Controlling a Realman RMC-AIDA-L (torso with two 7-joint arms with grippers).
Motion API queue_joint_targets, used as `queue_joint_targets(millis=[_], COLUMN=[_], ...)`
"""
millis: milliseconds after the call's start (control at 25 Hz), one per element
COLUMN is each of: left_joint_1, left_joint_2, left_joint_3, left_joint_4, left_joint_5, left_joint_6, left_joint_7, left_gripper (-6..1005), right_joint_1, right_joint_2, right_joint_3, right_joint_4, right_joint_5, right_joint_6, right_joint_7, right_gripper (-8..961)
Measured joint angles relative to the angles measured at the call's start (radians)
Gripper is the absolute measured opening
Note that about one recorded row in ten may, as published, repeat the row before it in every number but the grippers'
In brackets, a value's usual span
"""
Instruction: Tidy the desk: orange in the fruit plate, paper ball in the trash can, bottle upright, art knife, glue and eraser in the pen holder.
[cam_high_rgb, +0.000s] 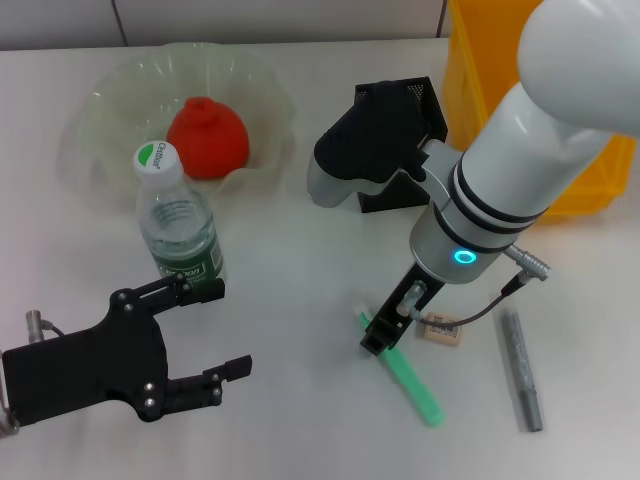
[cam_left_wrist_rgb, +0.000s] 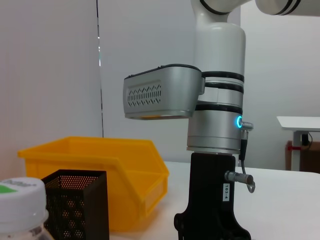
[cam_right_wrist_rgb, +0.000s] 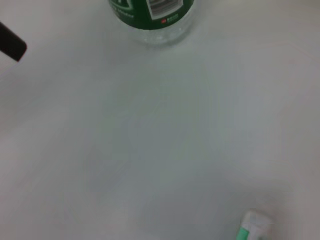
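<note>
With our right pincer (cam_high_rgb: 378, 335) low over the mint-green art knife (cam_high_rgb: 408, 378) on the worktop (cam_high_rgb: 300, 300), its opening hidden from us, we risk nudging the eraser (cam_high_rgb: 441, 329) just beside it, while our left pincer (cam_high_rgb: 205, 335) idles wide open.

White desk (cam_high_rgb: 300, 260) carries bottle (cam_high_rgb: 178, 225), eraser (cam_high_rgb: 441, 329), pen holder (cam_high_rgb: 400, 140).

Bottle (cam_high_rgb: 178, 232) cap: green word, looks like "C'estbon", not fully clear. Right arm black mount, small white sticker (cam_left_wrist_rgb: 226, 190): "193-4". Eraser (cam_high_rgb: 441, 328) print unreadable.
</note>
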Motion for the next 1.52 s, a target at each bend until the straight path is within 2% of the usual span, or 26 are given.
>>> queue_joint_targets(millis=[120,320,1040,1160,1200,1240,1360,1400,1440,1520], left_joint_1=[0.000,0.000,-0.007,-0.007,-0.006,-0.006,-0.006,-0.006,-0.006,-0.006], left_joint_2=[0.000,0.000,0.000,0.000,0.000,0.000,0.000,0.000,0.000,0.000], left_joint_3=[0.000,0.000,0.000,0.000,-0.001,-0.001,-0.002,-0.004,-0.004,-0.007], left_joint_4=[0.000,0.000,0.000,0.000,0.000,0.000,0.000,0.000,0.000,0.000], left_joint_5=[0.000,0.000,0.000,0.000,0.000,0.000,0.000,0.000,0.000,0.000], left_joint_6=[0.000,-0.006,-0.004,-0.004,-0.004,-0.004,-0.005,-0.006,-0.006,-0.006], left_joint_7=[0.000,0.000,0.001,0.001,0.001,0.001,0.001,0.001,0.001,0.001], left_gripper=[799,799,800,800,800,800,800,800,799,799], right_joint_1=[0.000,0.009,0.019,0.005,-0.013,-0.013,-0.047,-0.077,-0.077,-0.112], right_joint_2=[0.000,0.000,0.000,-0.002,-0.004,-0.004,-0.005,-0.007,-0.007,-0.008], right_joint_3=[0.000,-0.008,-0.034,0.001,0.061,0.061,0.179,0.265,0.265,0.348], right_joint_4=[-0.001,0.001,0.008,-0.019,-0.059,-0.059,-0.129,-0.187,-0.187,-0.250], right_joint_5=[0.002,0.021,0.025,0.031,0.032,0.032,0.036,0.045,0.045,0.051], right_joint_6=[-0.001,-0.004,-0.008,-0.021,-0.041,-0.041,-0.082,-0.101,-0.101,-0.107], right_joint_7=[-0.001,-0.004,-0.021,-0.041,-0.064,-0.064,-0.109,-0.143,-0.143,-0.175], right_gripper=[471,333,168,168,168,169,169,169,169,169])
